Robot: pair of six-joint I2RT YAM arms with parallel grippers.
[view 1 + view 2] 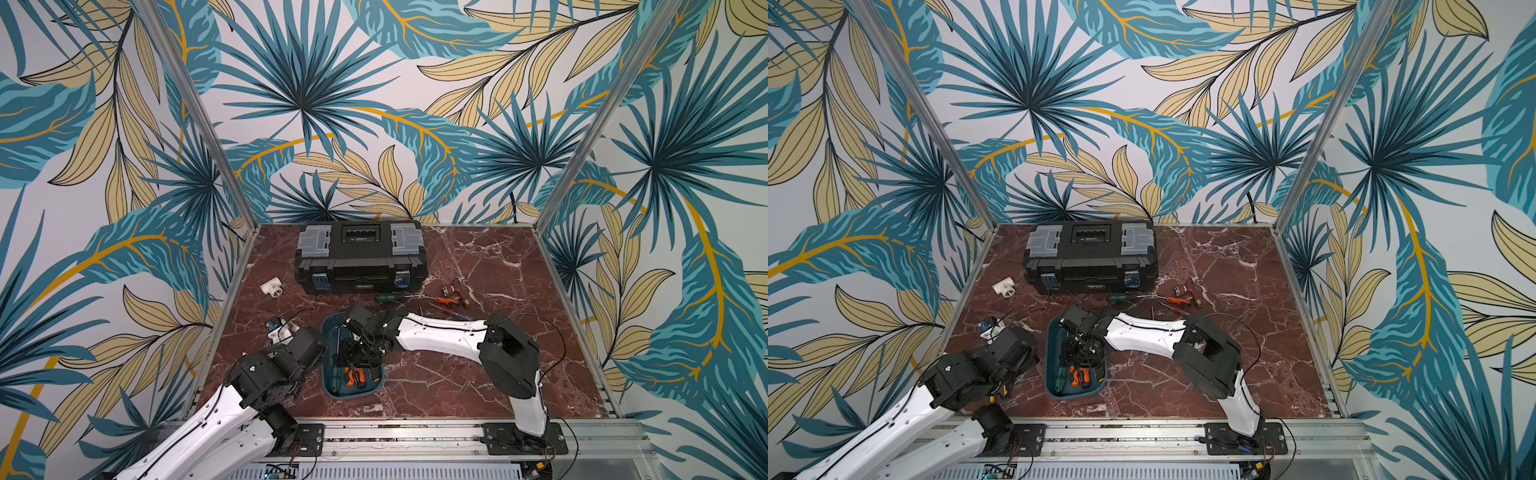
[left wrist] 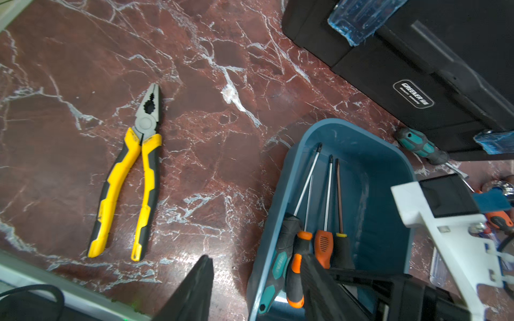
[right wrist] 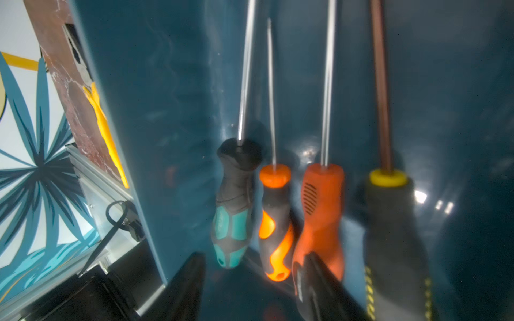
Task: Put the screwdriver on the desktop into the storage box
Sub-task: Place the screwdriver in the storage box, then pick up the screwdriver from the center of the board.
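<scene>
1. Screwdrivers, four of them, lie side by side on the floor of the storage box [image 2: 347, 127]. Their handles are toward the right gripper [image 3: 253, 261] and their shafts point away from it.
2. The right gripper is down inside the box with its jaws spread and nothing clamped between them. One finger overlaps the butt of the orange screwdriver [image 3: 319, 211]; whether they touch I cannot tell.
3. Straight ahead of that gripper's gap are two handles:
   - the black-and-teal screwdriver [image 3: 233, 211], which has a bulged black grip, teal panels and a bright steel shaft;
   - the black-and-orange screwdriver [image 3: 275, 222], which has wavy orange inlays and the thinnest shaft.
4. The orange screwdriver has a ribbed patch near its collar. Beyond it, farthest from the gap, the yellow-collared screwdriver [image 3: 389, 222] has a black grip with yellow dashes and a brownish shaft.
5. The left gripper [image 2: 256, 257] has its jaws apart and grips nothing. The box's long wall runs between its fingers.
6. Ahead of the left gripper, past the box's far end, a teal-handled screwdriver [image 2: 421, 147] lies on the desktop [image 2: 69, 69] against the black toolbox [image 2: 389, 69].
7. The toolbox label [image 2: 413, 93] reads "GREENER". Lettering on the black-and-teal handle is too small to read.
8. Yellow pliers [image 2: 146, 123] lie on the desktop, ahead of the left gripper on the side away from the box.
</scene>
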